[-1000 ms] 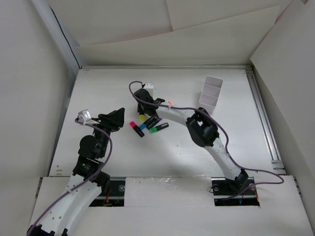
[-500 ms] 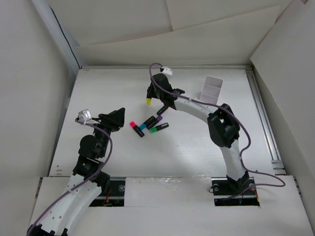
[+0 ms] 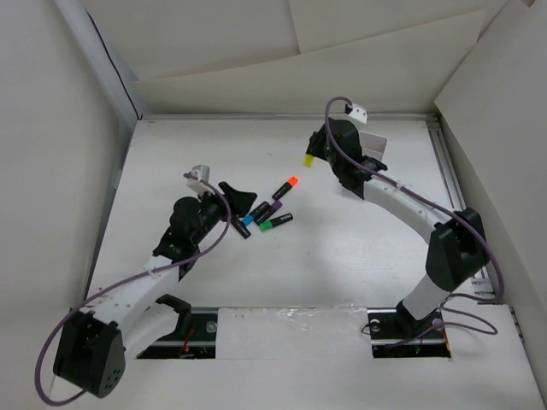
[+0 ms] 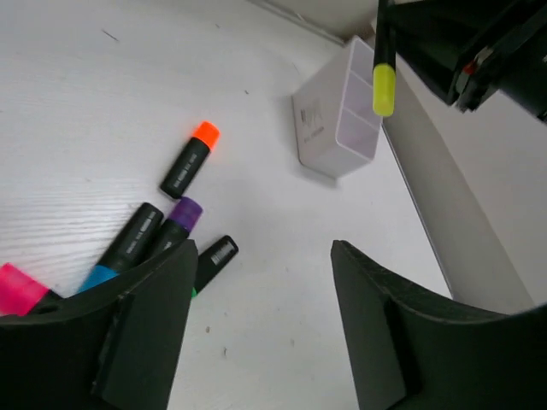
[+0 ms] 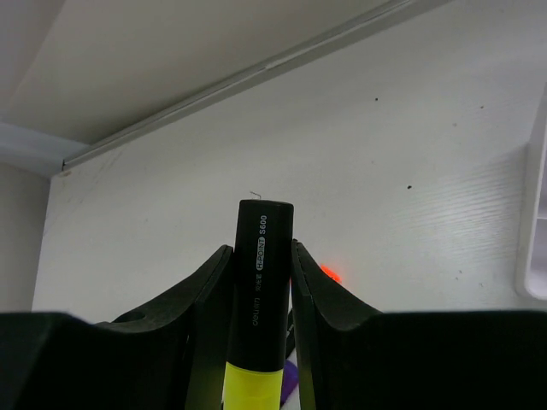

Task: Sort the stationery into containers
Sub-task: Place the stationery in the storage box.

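Five short black colour-tipped markers [image 3: 261,213] lie on the white tabletop [image 3: 342,256], two partly hidden by the open left end effector [image 4: 261,252]. The right end effector [image 5: 260,249] grips a yellow-ended black marker [image 4: 384,81] near the white plastic organiser [image 4: 329,128].

I am looking at a white table [image 3: 171,162] with a faint wood grain, which shows best in the left wrist view. A pale metal rail [image 3: 457,205] runs along its right edge. A second rail [image 5: 256,68] lines the far edge where the tabletop meets the back wall.

Beige board closes the scene in: a left panel [image 3: 51,171], a right panel [image 3: 504,128], and overlapping far sheets [image 3: 299,77]. A grey metal post [image 3: 98,60] slants up at the far left corner. I can see a few dark specks [image 5: 408,186] on the tabletop in the right wrist view. A white board [image 3: 291,329] lies across the near edge.
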### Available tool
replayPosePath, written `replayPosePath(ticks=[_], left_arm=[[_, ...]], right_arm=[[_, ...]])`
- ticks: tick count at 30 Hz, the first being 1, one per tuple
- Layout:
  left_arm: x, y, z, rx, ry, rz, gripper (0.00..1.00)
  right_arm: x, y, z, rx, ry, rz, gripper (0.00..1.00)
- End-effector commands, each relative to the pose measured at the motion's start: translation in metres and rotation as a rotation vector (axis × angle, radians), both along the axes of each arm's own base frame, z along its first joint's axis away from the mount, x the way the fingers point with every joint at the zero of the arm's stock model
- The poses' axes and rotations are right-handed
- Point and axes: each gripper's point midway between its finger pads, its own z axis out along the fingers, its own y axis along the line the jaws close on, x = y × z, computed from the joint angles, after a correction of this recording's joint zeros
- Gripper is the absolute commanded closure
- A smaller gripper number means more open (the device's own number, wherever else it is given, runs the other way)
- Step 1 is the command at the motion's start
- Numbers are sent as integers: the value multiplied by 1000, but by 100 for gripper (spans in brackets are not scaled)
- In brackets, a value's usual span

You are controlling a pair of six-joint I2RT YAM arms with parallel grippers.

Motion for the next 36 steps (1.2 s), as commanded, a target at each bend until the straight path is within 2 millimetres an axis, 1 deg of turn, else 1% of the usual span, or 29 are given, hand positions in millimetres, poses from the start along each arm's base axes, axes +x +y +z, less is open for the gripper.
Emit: replayPosePath(ticks=[1,2,3,4,5,6,7,8,9,10,11,12,13,14,15,16,17,18,19,22,23,24,25,29,30,32,33,34,36], left_arm=[[-6,-42,39,-26,-124,-255,40],[-6,-48,43,-35,-149,-285,36],[-7,-52,41,-36,-150,-313,35],[-13,-60,36,-46,-133,-365,33],[-16,-65,44,-55,-166,-389,31],[-17,-69,45,-56,-166,-400,28],[-23,-77,45,-52,-171,-415,26],[-26,-81,55,-52,-203,-417,25],[-28,-84,55,-32,-222,-420,23],[-29,-88,60,-30,-239,-419,22],[-29,-92,64,-32,-236,-407,22],[-29,-92,62,-28,-228,-407,22],[-25,-91,62,-27,-226,-392,22],[-21,-92,52,-15,-194,-384,22],[-18,-94,58,-16,-197,-384,23],[-16,-95,53,-10,-184,-384,23],[-15,-98,54,-17,-177,-393,23],[-13,-101,51,-21,-159,-403,25],[-12,-102,48,-18,-150,-403,25],[-7,-104,47,-24,-143,-394,25],[-4,-104,44,-20,-134,-385,25],[-1,-106,41,-17,-125,-385,25],[1,-108,42,-25,-119,-384,25],[5,-111,39,-33,-106,-384,25],[6,-112,43,-47,-114,-383,25],[7,-113,41,-54,-107,-383,25],[8,-114,40,-54,-108,-383,26],[9,-114,45,-58,-118,-383,27],[11,-116,37,-58,-94,-382,30]], right_arm=[[-12,-13,21,5,-65,-17,89],[-21,-14,22,12,-64,3,89],[-26,-13,23,18,-63,22,89],[-32,-9,24,30,-59,60,89],[-37,-9,18,29,-48,76,89],[-43,-10,25,40,-60,88,89],[-47,-7,26,49,-59,113,89],[-51,-5,26,54,-56,132,89],[-54,-2,31,64,-63,154,89],[-55,1,31,69,-60,173,89],[-58,7,30,79,-54,209,89],[-62,9,30,84,-52,227,89],[-66,15,30,88,-49,251,89],[-67,17,30,91,-47,263,89],[-71,18,30,96,-46,282,89],[-72,20,30,99,-44,292,89],[-76,26,31,110,-40,309,89],[-79,31,31,111,-39,323,89],[-80,31,26,107,-31,323,89],[-86,40,26,107,-29,346,89],[-86,40,24,107,-29,346,89],[-89,44,26,120,-34,354,89],[-92,49,26,120,-34,366,89],[-97,56,26,120,-33,385,89],[-100,61,22,119,-22,402,89],[-102,66,25,131,-27,409,89],[-105,70,25,132,-26,420,89],[-105,70,25,132,-26,420,89],[-110,77,20,128,-17,438,89]])
